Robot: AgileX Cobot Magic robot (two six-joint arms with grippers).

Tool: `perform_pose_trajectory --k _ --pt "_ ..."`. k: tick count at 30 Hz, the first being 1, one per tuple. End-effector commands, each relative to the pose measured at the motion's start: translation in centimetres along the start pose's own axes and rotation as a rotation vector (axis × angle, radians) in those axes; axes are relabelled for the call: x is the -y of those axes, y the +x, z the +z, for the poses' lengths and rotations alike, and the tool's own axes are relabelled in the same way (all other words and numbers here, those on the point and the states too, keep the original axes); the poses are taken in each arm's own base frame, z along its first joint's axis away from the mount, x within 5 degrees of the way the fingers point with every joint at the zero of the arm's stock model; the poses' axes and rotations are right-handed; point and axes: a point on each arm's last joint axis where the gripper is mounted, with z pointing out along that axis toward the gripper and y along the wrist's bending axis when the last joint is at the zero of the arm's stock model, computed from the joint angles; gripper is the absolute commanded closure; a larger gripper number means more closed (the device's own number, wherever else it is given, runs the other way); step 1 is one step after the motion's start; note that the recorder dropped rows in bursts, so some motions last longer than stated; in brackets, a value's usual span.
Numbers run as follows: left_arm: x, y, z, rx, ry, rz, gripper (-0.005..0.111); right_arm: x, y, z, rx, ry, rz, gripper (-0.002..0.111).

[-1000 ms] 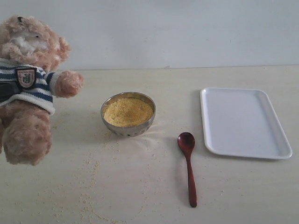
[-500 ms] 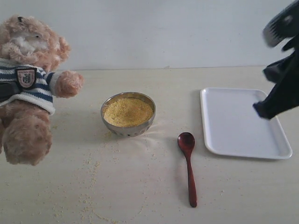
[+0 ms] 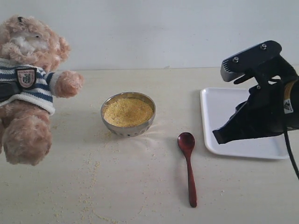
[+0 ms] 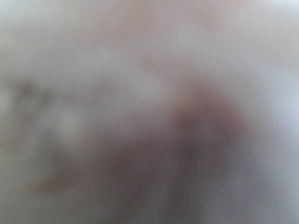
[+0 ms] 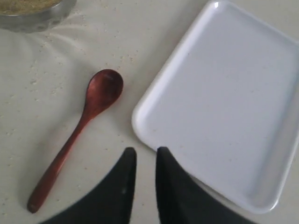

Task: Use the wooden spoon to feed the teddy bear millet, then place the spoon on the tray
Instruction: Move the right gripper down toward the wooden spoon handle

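Steel bowl [image 3: 129, 131] of millet [image 3: 127, 112], wooden spoon [image 3: 188, 161], white tray [image 3: 219, 116], teddy bear [image 3: 28, 70]: one each; right pincer [image 5: 145, 151] slightly apart, left pincer unclear.

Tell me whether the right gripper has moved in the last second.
Yes. Only partly in the exterior view a second ago, the right gripper has swung in leftward across the tray, toward the wooden spoon.

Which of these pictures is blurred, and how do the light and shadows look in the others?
Left wrist view: wholly out of focus, only soft pinkish-brown and grey patches, nothing nameable. Right wrist view: sharp, the wooden spoon and the tray crisp-edged, shadows soft. Exterior view: clear, even light, a faint shadow beside the steel bowl, no strong glare.
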Motion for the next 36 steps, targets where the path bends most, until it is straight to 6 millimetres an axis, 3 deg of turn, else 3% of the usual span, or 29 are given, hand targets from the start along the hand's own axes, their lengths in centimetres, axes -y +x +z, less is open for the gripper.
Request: perform_pose_trajectory --k 1,6,12,16,19,23,27,31,36 --pt "0.1 0.1 0.1 0.008 0.015 -0.007 0.102 -0.8 0.0 0.0 -0.001 -0.082 0.003 0.062" --pt "0.1 0.1 0.1 0.008 0.015 -0.007 0.102 -1.6 1.0 0.9 -0.043 -0.155 0.121 0.060" --pt "0.1 0.1 0.1 0.008 0.015 -0.007 0.102 -1.8 5.9 3.1 0.141 -0.145 0.197 0.060" --pt "0.1 0.1 0.1 0.008 0.015 -0.007 0.102 -1.8 8.4 3.2 0.251 -0.150 0.272 0.060" --pt "0.1 0.1 0.1 0.008 0.015 -0.007 0.102 -3.5 9.9 2.8 0.256 -0.226 0.207 0.060" --pt "0.1 0.1 0.1 0.008 0.015 -0.007 0.102 -6.3 10.2 2.6 0.281 -0.316 0.070 0.060" --pt "0.1 0.1 0.1 0.008 0.015 -0.007 0.102 -5.5 10.5 3.9 0.268 -0.166 0.156 0.060" --pt "0.1 0.1 0.1 0.008 0.015 -0.007 0.102 -6.3 11.4 4.9 0.191 -0.218 0.084 0.060" --pt "0.1 0.1 0.1 0.008 0.015 -0.007 0.102 -6.5 10.8 5.4 0.266 -0.226 0.106 0.060"
